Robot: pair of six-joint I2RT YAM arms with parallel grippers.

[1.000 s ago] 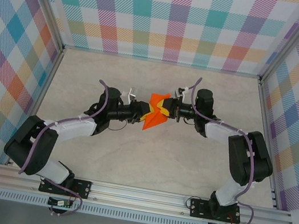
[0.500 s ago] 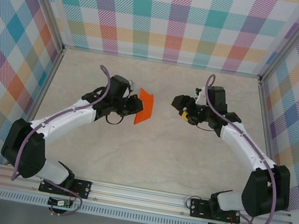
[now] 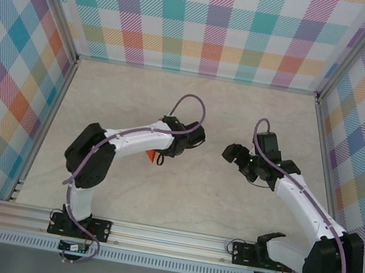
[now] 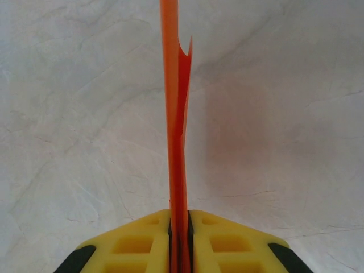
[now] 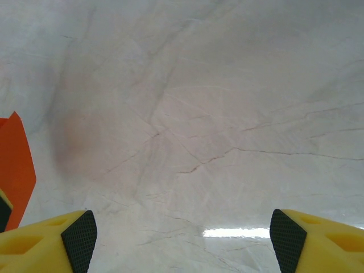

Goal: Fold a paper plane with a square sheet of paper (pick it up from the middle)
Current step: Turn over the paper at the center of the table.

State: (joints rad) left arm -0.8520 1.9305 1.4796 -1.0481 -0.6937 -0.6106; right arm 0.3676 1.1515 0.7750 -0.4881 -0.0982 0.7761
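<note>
So, from the top camera the left gripper [image 3: 161, 155] sits a bit left of centre, tucked under its own curled forearm. Just a sliver of the orange paper [image 3: 154, 153] pokes out beside it, and I can't tell its shape from there. The right gripper [image 3: 231, 153] hangs right of centre, apart from the paper, fingers spread. Left wrist cam: the left gripper [image 4: 179, 242] at the bottom edge is pinched tight on the orange paper [image 4: 174, 114], which runs edge-on straight up the middle of the frame, a couple of layers thick, over the pale marbled table [image 4: 296, 114]. Right wrist cam: the right gripper [image 5: 182, 230] is wide open with nothing between the yellow fingers [image 5: 40, 239], and a corner of orange paper [image 5: 14, 165] peeks in at the left edge. My guess is this stuff is super light, floppy and creases if you look at it wrong. So a firm pinch near the fold, where the layers stack and it's stiffer, beats grabbing a loose edge that'd just bend or slip.
</note>
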